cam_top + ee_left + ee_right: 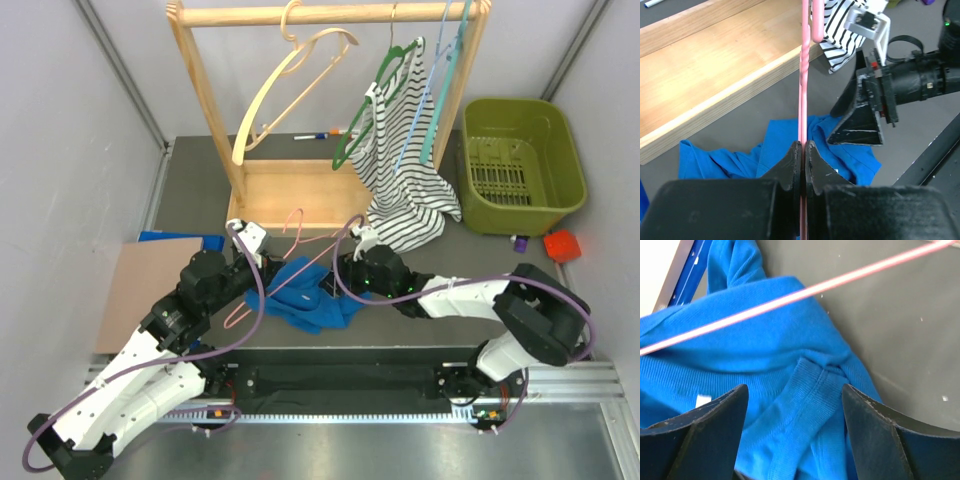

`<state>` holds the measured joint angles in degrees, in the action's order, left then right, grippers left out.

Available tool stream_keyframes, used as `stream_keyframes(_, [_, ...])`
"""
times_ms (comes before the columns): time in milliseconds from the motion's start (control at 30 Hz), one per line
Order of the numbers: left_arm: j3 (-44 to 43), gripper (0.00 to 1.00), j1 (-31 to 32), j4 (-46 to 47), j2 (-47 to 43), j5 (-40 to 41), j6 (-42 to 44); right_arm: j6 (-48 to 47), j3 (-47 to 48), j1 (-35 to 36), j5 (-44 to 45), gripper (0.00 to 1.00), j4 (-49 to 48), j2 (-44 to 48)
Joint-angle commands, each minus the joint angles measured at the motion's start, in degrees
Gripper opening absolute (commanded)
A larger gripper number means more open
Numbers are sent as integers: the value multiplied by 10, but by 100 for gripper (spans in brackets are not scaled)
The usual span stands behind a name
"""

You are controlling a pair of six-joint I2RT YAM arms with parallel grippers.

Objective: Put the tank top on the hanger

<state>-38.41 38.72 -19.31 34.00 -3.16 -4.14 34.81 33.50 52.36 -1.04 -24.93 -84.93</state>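
1. Your left pincer (pixel 803 150) is clenched on the hanger (pixel 803 95). The pink wire runs straight up from between the jaws. Its lower part is visible between the fingers, and its hook is cut off at the top edge of the left wrist view.
2. Your right pincer (pixel 794 390) is released, with the jaws spread wide over the tank top (pixel 765 355). You cannot tell whether the fingertips touch the fabric.
3. The tank top lies crumpled on the worktop (pixel 190 200), between the two pincers and near the front edge. From above, the right wrist covers part of it, so its straps and neckline are hard to make out. One hanger wire crosses over it.
4. The worktop is dark grey and matte. At the back stands a wooden rack (pixel 290 190) carrying a cream hanger (pixel 290 85) and a striped top (pixel 405 180). A green basket (pixel 520 195) sits to the right, and a brown board (pixel 150 280) lies at the left.
5. Pale walls close in on the left and right.
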Motion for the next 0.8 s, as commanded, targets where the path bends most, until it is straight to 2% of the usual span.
stream_keyframes(0, [0, 0, -1, 40, -4, -4, 0, 3, 44, 7, 22, 74, -30, -41])
stream_keyframes(200, [0, 0, -1, 39, -6, -4, 0, -4, 61, 31, 79, 72, 13, -60])
stream_keyframes(267, [0, 0, -2, 40, -7, -4, 0, -4, 61, 36, 94, 66, 20, -60])
stream_keyframes(367, [1, 0, -2, 40, -7, -3, 0, -3, 53, 38, 111, 41, 28, -55])
stream_keyframes(400, [0, 0, -2, 40, -7, -3, 1, -3, 52, 38, 116, 22, 33, -50])
stream_keyframes(433, [1, 0, -2, 40, -9, -4, 1, -2, 49, 37, 121, 13, 37, -46])
stream_keyframes(500, [2, 0, -2, 43, -14, -20, 4, -1, 43, 35, 136, 2, 51, -29])
stream_keyframes(767, [20, 0, -1, 76, -53, -135, 9, -17, -4, -63, 96, 0, 46, 32])
